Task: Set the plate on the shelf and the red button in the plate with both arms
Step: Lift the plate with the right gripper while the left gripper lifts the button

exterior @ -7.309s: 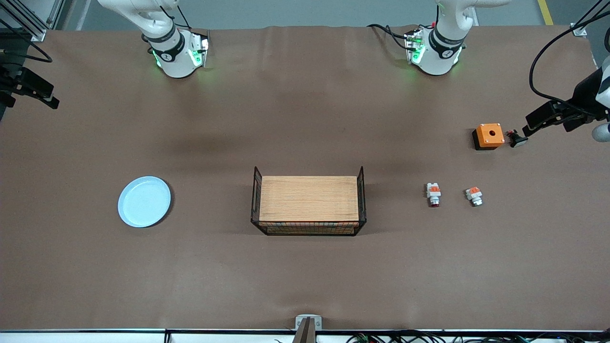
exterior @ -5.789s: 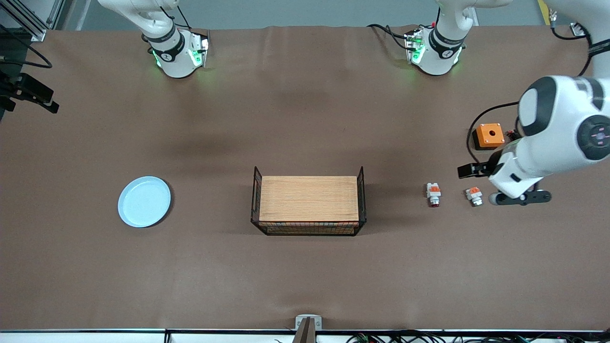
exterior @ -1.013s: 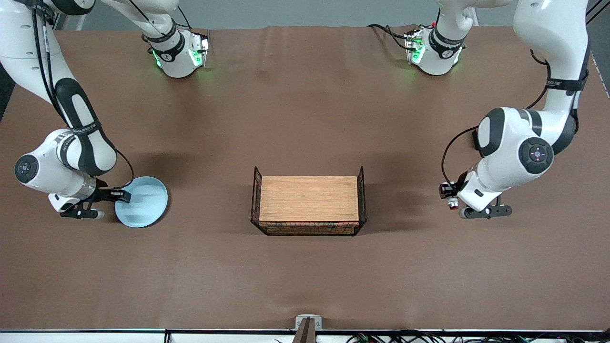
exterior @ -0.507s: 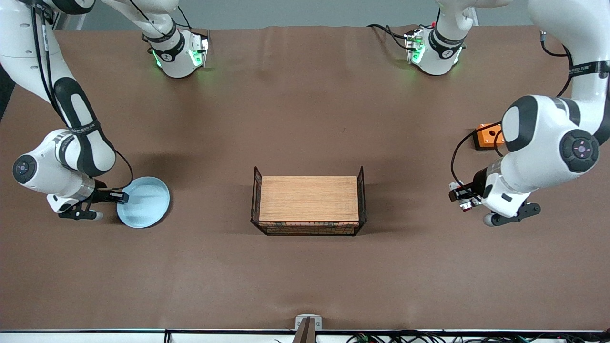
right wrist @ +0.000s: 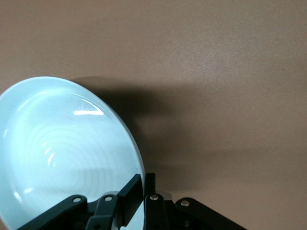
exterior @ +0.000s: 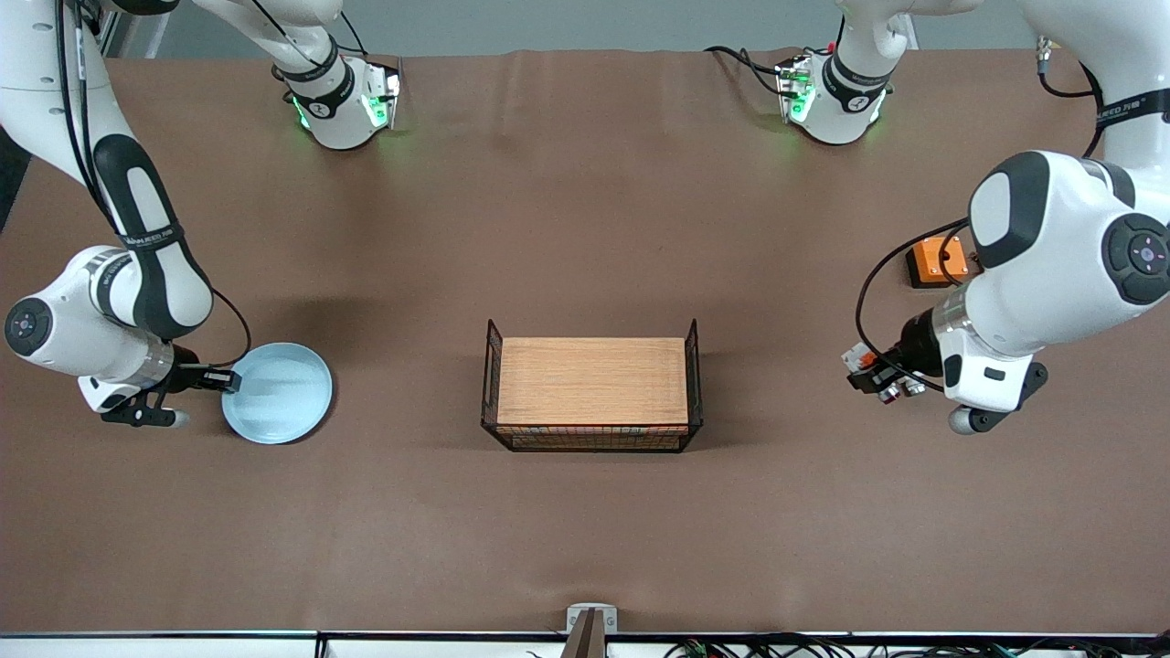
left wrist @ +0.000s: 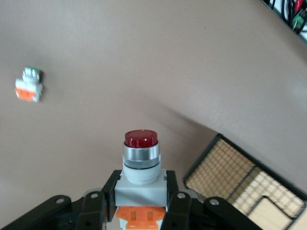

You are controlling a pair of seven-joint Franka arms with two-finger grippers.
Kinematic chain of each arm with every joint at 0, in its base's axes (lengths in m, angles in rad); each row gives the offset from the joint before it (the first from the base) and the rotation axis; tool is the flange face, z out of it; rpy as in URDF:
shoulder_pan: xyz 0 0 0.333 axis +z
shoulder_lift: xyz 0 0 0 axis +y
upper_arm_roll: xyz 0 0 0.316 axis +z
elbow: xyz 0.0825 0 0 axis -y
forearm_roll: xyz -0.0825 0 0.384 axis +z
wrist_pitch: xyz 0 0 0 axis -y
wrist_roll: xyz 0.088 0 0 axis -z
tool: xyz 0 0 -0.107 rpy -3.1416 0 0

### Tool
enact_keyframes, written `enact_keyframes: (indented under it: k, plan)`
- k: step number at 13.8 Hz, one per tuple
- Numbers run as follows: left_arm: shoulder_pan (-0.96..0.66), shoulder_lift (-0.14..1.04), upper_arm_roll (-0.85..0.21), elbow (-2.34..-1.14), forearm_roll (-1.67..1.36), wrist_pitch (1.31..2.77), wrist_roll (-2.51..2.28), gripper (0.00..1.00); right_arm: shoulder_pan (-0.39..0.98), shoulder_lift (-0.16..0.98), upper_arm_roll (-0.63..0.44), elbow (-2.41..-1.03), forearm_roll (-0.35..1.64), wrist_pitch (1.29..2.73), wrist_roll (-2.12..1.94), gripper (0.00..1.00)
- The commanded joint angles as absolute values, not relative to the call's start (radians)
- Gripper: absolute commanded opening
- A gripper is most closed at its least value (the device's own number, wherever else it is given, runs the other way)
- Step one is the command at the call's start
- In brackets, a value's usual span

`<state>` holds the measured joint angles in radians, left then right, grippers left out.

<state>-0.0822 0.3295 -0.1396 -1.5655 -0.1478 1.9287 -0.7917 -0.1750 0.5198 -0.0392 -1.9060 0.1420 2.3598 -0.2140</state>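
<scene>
The pale blue plate is near the right arm's end of the table. My right gripper is shut on its rim, and the plate is tilted and slightly raised. In the right wrist view the rim sits between the two fingers of the gripper, and the plate casts a shadow on the cloth. My left gripper is shut on the red button above the table toward the left arm's end. In the left wrist view the gripper clamps the button's white body, red cap pointing away.
A wooden rack with black wire ends stands mid-table; its corner shows in the left wrist view. An orange square box lies by the left arm. The similar white-and-orange piece lies on the cloth.
Both arms came in from the table ends and took hold of the plate and the red button. In the last second the plate shifted slightly toward the rack and the left arm rose with the button.
</scene>
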Motion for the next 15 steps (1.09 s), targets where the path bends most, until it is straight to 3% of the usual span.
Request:
enact_keyframes:
  k: [1, 8, 11, 15]
  plan:
    - [-0.084, 0.316, -0.176, -1.54, -0.161, 1.907, -0.94, 0.28, -0.157, 0.477, -0.04, -1.885, 0.152, 2.287, -0.16, 0.0]
    - [-0.107, 0.308, -0.265, -1.525, -0.132, 1.902, -1.248, 0.28, -0.063, 0.273, -0.04, -1.797, 0.147, 1.914, 0.186, 0.0]
    - [-0.146, 0.313, -0.265, -1.499, -0.112, 1.902, -1.38, 0.28, 0.016, 0.218, -0.038, -1.63, 0.143, 1.638, 0.473, 0.0]
    - [-0.201, 0.324, -0.265, -1.496, -0.083, 1.902, -1.514, 0.28, 0.138, 0.207, -0.034, -1.416, 0.155, 1.401, 0.901, 0.0]
